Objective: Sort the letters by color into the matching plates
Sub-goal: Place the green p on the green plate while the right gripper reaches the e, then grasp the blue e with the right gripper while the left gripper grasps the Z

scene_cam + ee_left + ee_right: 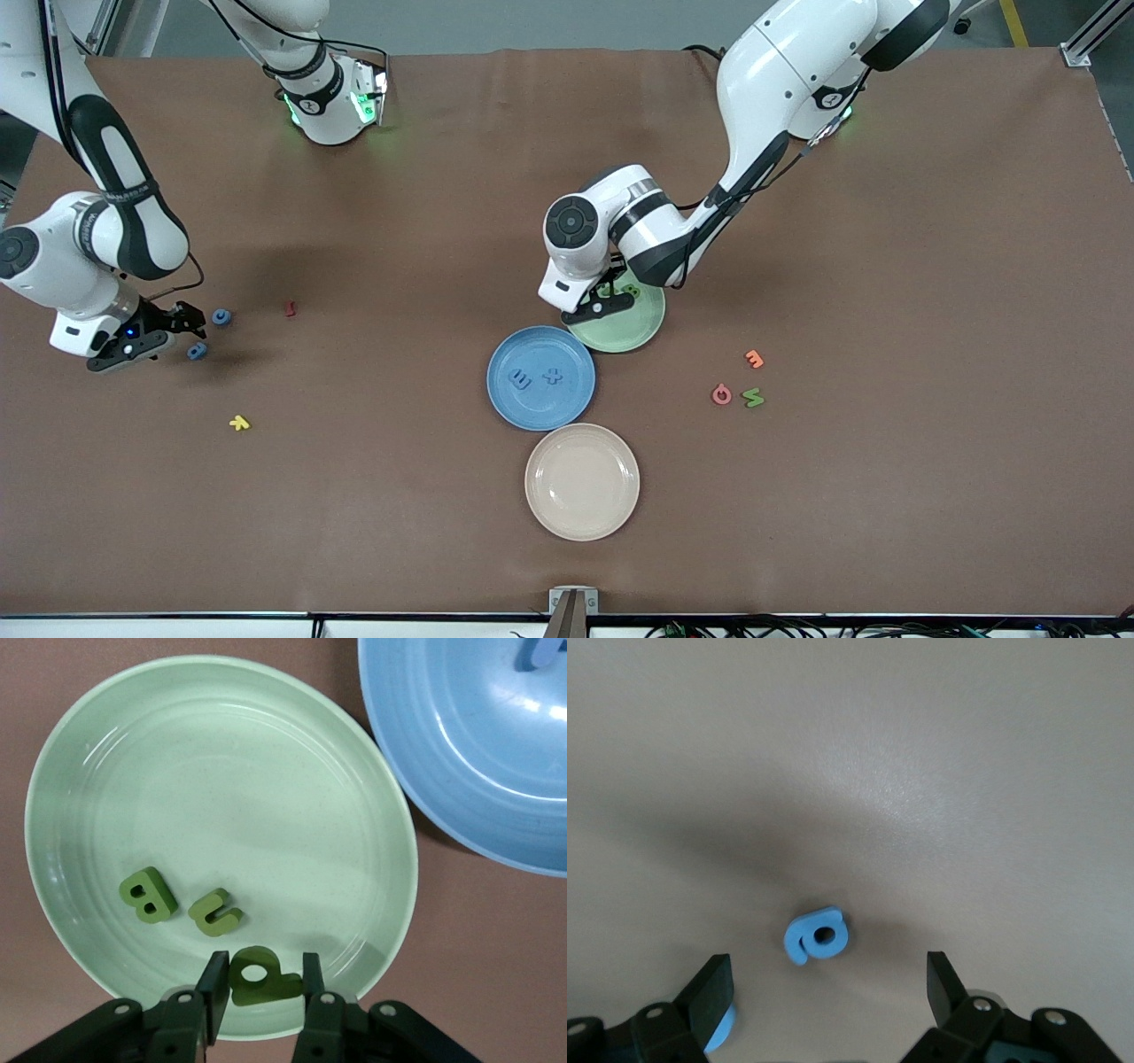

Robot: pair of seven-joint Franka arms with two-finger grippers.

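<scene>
My left gripper (608, 298) is low over the pale green plate (633, 326), shut on a green letter P (261, 976). In the left wrist view the gripper (261, 980) has a finger touching each side of it, and two more green letters (149, 894) (215, 912) lie in the plate (248, 771). The blue plate (567, 406) holds two blue letters (520, 380) (553, 375). My right gripper (193, 324) is open above two blue letters (221, 316) (197, 351) at the right arm's end. In the right wrist view the gripper (827, 970) frames one (819, 937); the other (724, 1028) peeks from under a finger.
A cream plate (582, 481) lies nearer the front camera than the blue plate. Orange (753, 358), pink (721, 394) and green (753, 398) letters lie toward the left arm's end. Red (289, 308) and yellow (239, 423) letters lie near the right gripper.
</scene>
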